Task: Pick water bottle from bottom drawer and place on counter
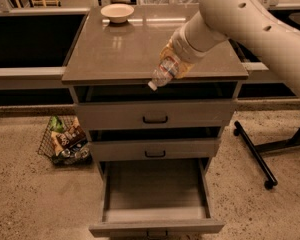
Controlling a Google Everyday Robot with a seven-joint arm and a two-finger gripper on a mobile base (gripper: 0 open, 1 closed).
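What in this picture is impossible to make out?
Camera view only:
- The gripper, holding the water bottle over the front edge of the counter: mostly hidden by the arm.
- Bottle label: too blurred to read.
- The bottom drawer: front cut off by the lower edge.
- Floor basket contents: too small.

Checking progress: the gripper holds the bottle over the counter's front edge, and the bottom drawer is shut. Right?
No: the camera view shows the bottom drawer open, not shut. The gripper does hold the bottle over the counter's front edge.
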